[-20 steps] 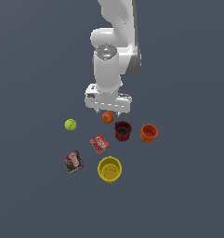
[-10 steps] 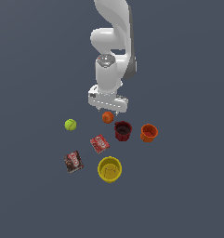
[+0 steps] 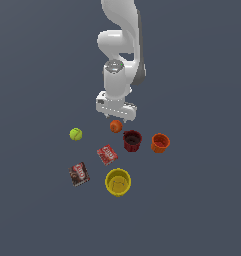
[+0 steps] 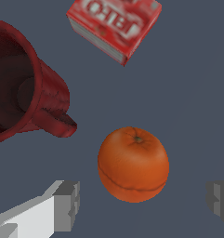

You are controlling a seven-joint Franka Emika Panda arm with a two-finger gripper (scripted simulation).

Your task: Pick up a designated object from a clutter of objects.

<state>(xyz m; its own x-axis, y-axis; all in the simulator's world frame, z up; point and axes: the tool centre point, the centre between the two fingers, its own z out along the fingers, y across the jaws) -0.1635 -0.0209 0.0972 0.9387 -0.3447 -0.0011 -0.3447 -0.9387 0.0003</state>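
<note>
Wide-open gripper (image 4: 143,204) poised above the orange (image 4: 133,164) beside the dark red cup (image 4: 20,81); likely light, firm, roll-prone: grasp across its widest girth.

Bkgd: we see one flat, uniform dark slate grey-blue surface (image 3: 37,210) filling the whole exterior view, edge to edge. No seam, horizon or corner visible, so we can't tell floor from wall; it reads as a single plane. No texture, grain or markings on it.

Wrist view: same grey-blue ground (image 4: 187,83), equally plain up close, slightly bluer in tone.

Light: even and diffuse, w/ no hard-edged cast shadows that we can make out on the surface in either view. Brightness approx. constant across the exterior view, w/ no vignetting or hot spots.

Furniture, windows, walls: we can't identify any as such; only the plain ground shows.
</note>
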